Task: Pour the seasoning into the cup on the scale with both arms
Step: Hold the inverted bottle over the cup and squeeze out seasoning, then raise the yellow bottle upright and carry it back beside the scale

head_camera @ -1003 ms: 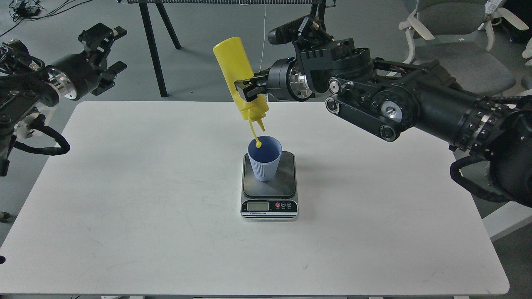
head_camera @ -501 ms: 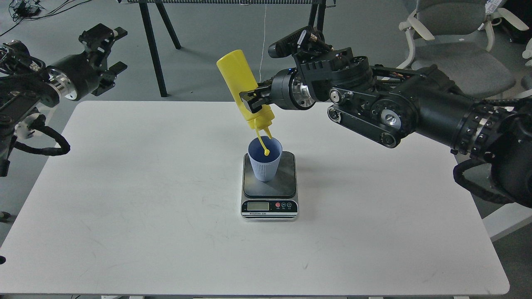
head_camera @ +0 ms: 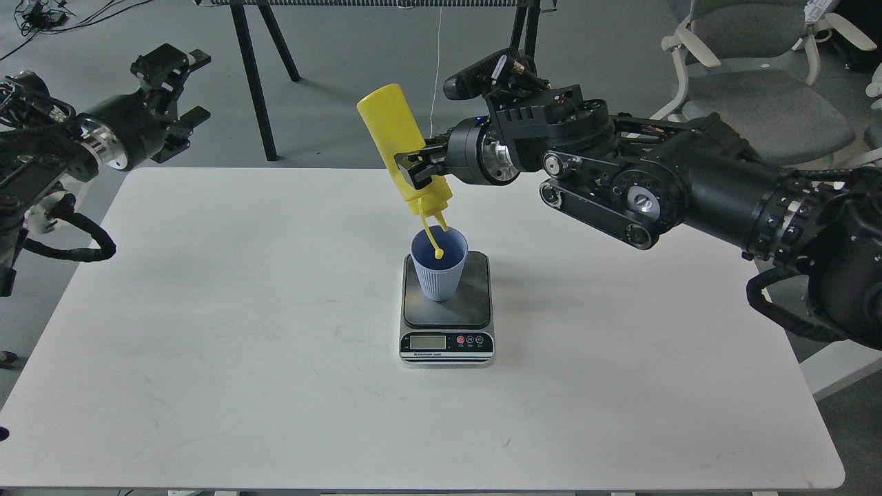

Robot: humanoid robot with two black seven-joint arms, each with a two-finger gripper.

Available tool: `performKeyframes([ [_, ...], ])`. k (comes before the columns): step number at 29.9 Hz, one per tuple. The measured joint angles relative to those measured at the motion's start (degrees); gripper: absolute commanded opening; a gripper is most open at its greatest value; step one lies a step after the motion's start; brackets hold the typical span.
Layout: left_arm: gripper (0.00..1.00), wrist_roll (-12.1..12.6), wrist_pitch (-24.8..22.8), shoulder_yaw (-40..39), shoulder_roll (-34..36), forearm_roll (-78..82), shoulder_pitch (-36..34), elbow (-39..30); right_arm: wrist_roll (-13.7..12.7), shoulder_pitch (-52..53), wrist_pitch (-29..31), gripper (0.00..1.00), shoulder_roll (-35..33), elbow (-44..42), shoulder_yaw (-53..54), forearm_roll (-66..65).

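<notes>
My right gripper (head_camera: 415, 167) is shut on the yellow seasoning bottle (head_camera: 402, 143), held upside down and tilted, nozzle down over the mouth of the light blue ribbed cup (head_camera: 438, 264). The bottle's small tethered cap (head_camera: 438, 254) hangs inside the cup's opening. The cup stands upright on the dark platform of the scale (head_camera: 447, 308), which sits mid-table with its display facing me. My left gripper (head_camera: 180, 86) is open and empty, held off the table's far left corner, well away from the cup.
The white table (head_camera: 241, 331) carries only the scale and cup. Black stand legs (head_camera: 258, 76) rise behind the table's far edge. A grey office chair (head_camera: 758, 89) stands at the back right.
The bottle dropped and shifted right toward the cup, its nozzle now just over the rim and the hanging cap moved inside the opening. The left arm barely moved.
</notes>
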Motion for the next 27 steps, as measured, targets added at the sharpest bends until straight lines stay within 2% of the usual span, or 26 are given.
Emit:
performKeyframes([
  [14,0.99,0.0,0.0,0.0,-0.17,0.0,0.01,0.0,-0.1,-0.37,0.16,0.39,-0.14,-2.51,4.76,1.75],
  [20,0.99,0.0,0.0,0.0,-0.11,0.0,0.01,0.0,-0.53,-0.22,0.53,0.39,-0.81,-3.05,8.93,7.83],
  [27,0.99,0.0,0.0,0.17,-0.22,0.0,0.01,0.0,-1.13,-0.11,0.71,0.39,-7.39,-3.3,13.83,18.77],
])
